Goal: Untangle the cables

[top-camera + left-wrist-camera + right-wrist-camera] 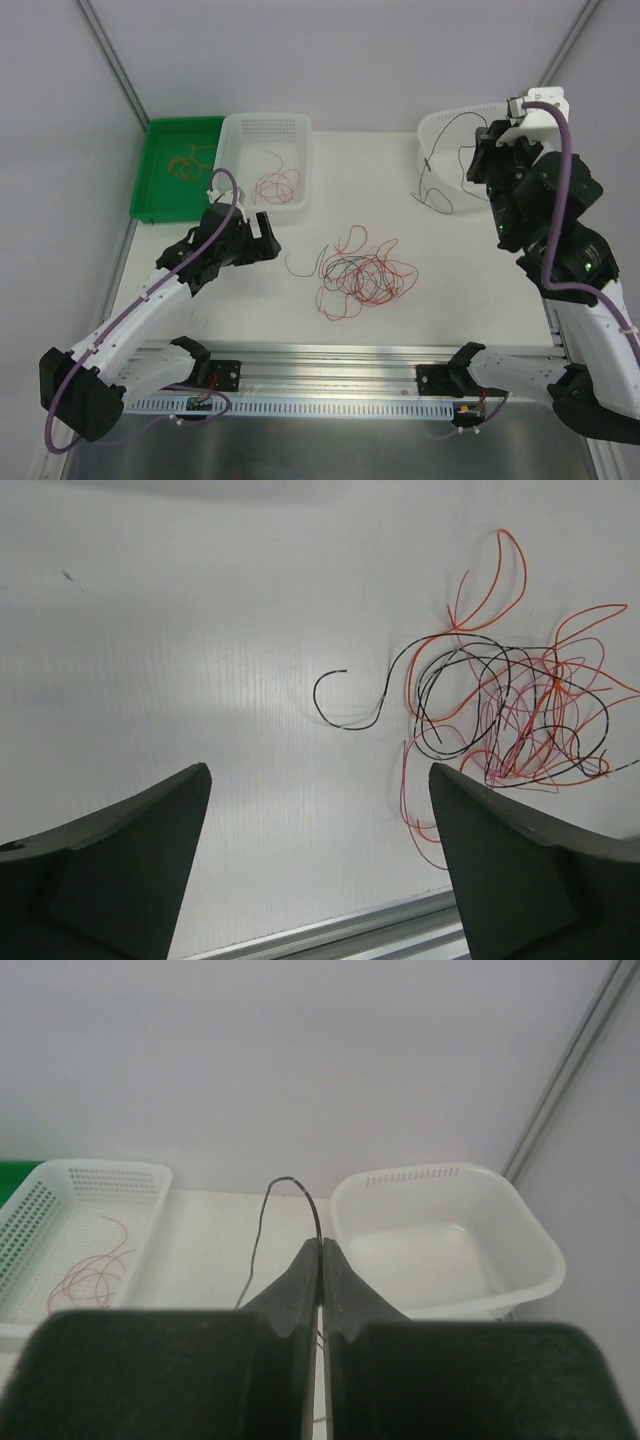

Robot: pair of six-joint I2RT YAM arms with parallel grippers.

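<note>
The cables (365,272) lie as a loose tangle of red and black wires mid-table; in the left wrist view the same cables (510,710) sit to the right, with one black end curling out leftward. My left gripper (272,238) stands open and empty left of the pile, its fingers apart over bare table (318,780). My right gripper (478,165) hangs raised beside the white basin (440,125), shut (321,1245) on a single black wire (262,1215). That black wire (428,160) dangles down to the table left of the basin.
A white perforated basket (300,125) at the back holds thin red wires. Beside it, a green tray (150,170) holds orange-tan ones. The white basin (545,1250) looks empty inside. An aluminium rail (330,355) runs along the near edge.
</note>
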